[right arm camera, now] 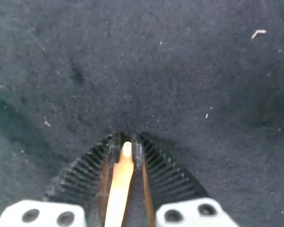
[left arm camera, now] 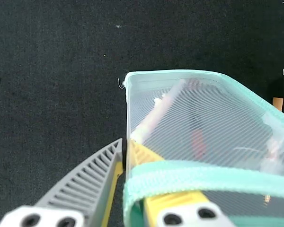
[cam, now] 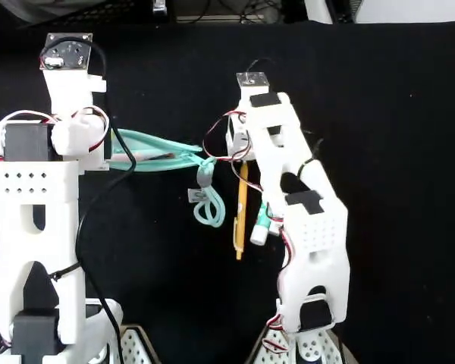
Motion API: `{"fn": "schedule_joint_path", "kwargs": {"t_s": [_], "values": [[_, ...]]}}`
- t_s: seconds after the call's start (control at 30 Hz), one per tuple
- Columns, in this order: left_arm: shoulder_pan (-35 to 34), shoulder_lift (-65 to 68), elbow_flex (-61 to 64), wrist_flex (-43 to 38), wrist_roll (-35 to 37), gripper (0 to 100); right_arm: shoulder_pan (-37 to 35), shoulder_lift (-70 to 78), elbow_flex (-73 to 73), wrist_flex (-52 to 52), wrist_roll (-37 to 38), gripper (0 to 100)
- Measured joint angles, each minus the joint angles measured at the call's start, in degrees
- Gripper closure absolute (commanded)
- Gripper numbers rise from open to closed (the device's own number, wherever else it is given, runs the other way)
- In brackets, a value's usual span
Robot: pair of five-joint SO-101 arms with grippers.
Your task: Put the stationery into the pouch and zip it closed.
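Mesh pouch (cam: 153, 159), on the black table (cam: 394, 114) beside the left arm: its edge is pinched by the left gripper (left arm camera: 126, 144). A pale pen (left arm camera: 156, 113) and a red item (left arm camera: 197, 142) are seen inside. A yellow pencil (cam: 240, 220), outside the pouch, is clamped by the right gripper (right arm camera: 125, 139).

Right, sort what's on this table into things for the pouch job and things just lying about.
For the job:
- pouch, clamped in the left pincer
- pen already inside it
- yellow pencil, gripped by the right pincer
- white and teal marker, lying beside the pencil

Just lying about:
- black cloth covering the table
- cables past the far edge
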State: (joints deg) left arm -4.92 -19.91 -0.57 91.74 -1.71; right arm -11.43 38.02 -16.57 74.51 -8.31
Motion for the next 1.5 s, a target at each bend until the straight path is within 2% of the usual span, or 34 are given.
{"fn": "schedule_joint_path", "kwargs": {"t_s": [0.1,0.43,0.77,0.97,1.3,1.5], "values": [[0.0,0.0,0.0,0.0,0.0,97,-0.09,0.0,0.0,0.0,0.0,82.5],[0.0,0.0,0.0,0.0,0.0,97,-0.7,0.0,0.09,1.67,4.48,98.8],[0.0,0.0,0.0,0.0,0.0,97,-0.79,-1.23,0.26,1.93,6.59,98.7],[0.0,0.0,0.0,0.0,0.0,97,-0.79,-13.63,0.44,4.31,8.7,98.7],[0.0,0.0,0.0,0.0,0.0,97,-0.79,-40.44,0.44,13.89,8.79,98.7],[0.0,0.0,0.0,0.0,0.0,97,-1.23,-58.64,0.44,15.47,8.79,98.7]]}}
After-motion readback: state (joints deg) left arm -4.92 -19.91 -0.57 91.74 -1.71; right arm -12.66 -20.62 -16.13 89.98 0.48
